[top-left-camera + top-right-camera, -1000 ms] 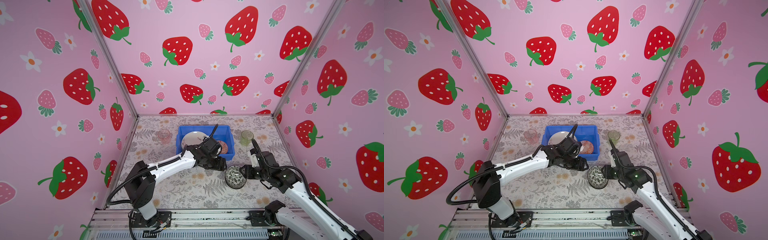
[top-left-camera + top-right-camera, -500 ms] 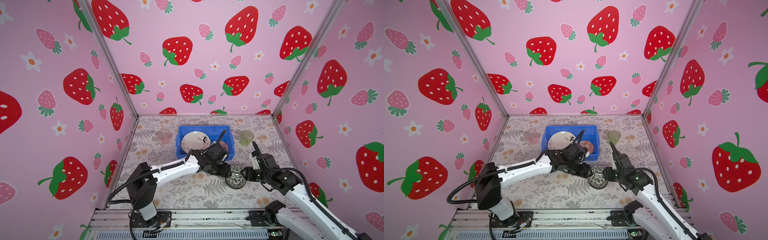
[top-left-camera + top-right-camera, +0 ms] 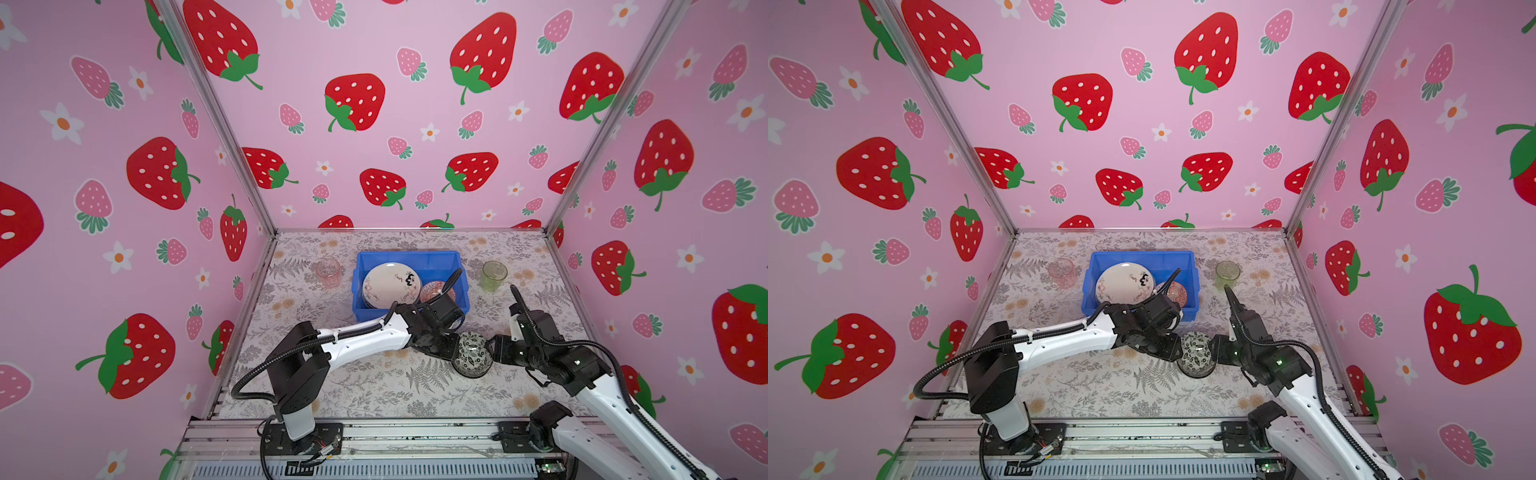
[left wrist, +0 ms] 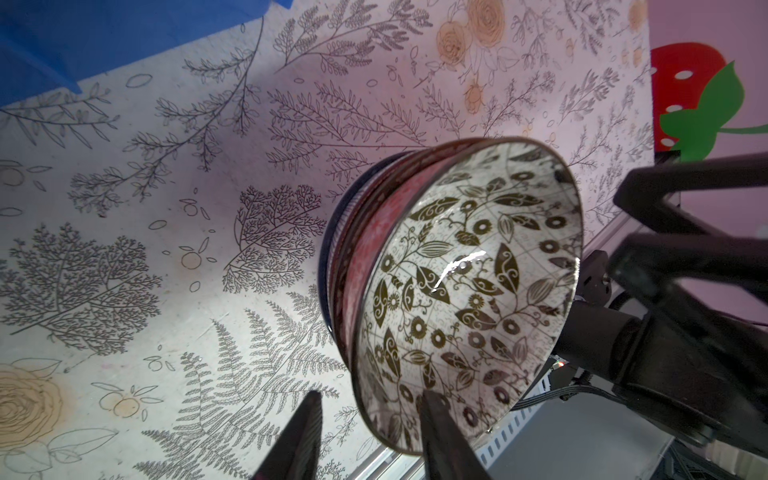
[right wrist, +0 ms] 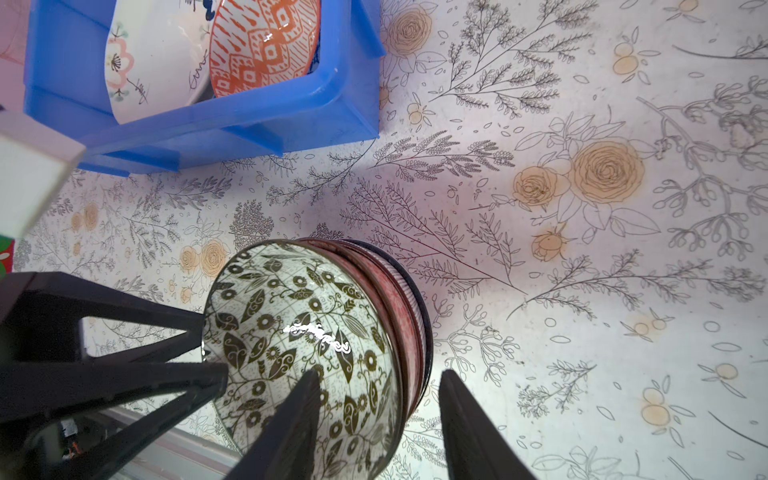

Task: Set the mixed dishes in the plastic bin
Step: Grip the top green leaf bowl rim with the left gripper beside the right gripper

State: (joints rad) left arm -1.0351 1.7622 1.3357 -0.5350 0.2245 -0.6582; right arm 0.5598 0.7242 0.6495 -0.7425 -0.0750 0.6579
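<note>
The stack of bowls [image 3: 473, 353], three nested with a black-and-white one on top, sits on the table [image 3: 374, 386] just in front of the blue bin [image 3: 409, 257]. The left gripper [image 4: 372, 395] and the right gripper [image 5: 379, 374] are both partly open. Each has one finger inside the rim and is not squeezing. In the bin are a plate [image 3: 390, 284], with writing too small to read, and one orange bowl [image 5: 266, 41]. One pink cup [image 3: 328, 270] and one green cup [image 3: 494, 272] stand on either side of the bin.

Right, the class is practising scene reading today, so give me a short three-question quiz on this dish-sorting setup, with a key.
1. True or false: the pink cup stands inside the blue bin.
2. Which bowl tops the stack in front of the bin? A plain white; B black-and-white leafy; C solid green.
3. Name the two dishes already in the bin.
Key: 1 false, it stands outside, beside it. 2 B. 3 the floral plate and the orange bowl.
</note>
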